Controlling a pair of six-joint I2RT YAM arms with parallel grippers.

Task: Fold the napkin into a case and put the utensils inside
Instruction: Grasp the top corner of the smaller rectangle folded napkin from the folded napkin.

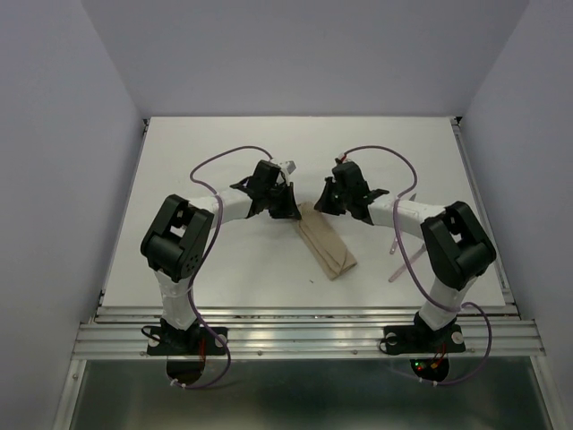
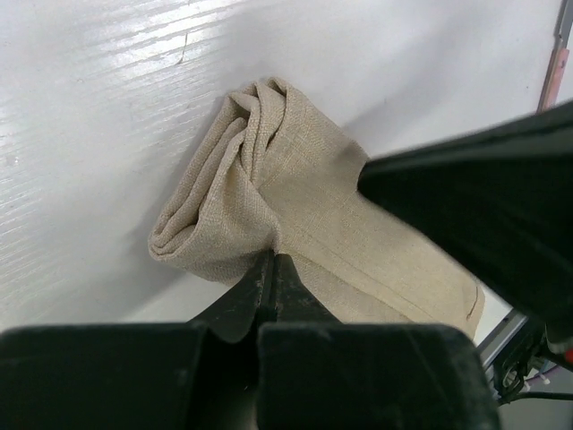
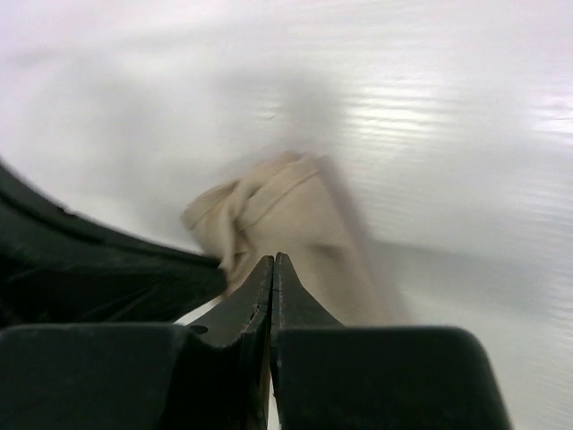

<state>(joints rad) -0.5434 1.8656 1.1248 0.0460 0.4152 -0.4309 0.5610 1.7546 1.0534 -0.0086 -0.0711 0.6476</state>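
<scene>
Case (image 1: 328, 249): folded beige oblong, mid-table, lying 11 to 5 o'clock.
Left gripper (image 1: 288, 212): at the case's 11 o'clock end; jaws fully closed, holding nothing.
Right gripper (image 1: 329, 202): at its 12 o'clock; jaws pressed together, holding nothing.
Utensil (image 1: 395, 267): pink handle, at 3 o'clock, apart from the case.
Table (image 1: 224, 260): white.

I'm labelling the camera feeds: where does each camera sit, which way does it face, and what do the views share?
Top external: above and behind the bases, looking down at the table; both arms, left gripper and right gripper by the napkin.
Left wrist: looks past its own shut fingers at the napkin; right arm crosses in.
Right wrist: blurred, past its shut fingers at the napkin; left arm alongside.
Shared: all show the napkin.
</scene>
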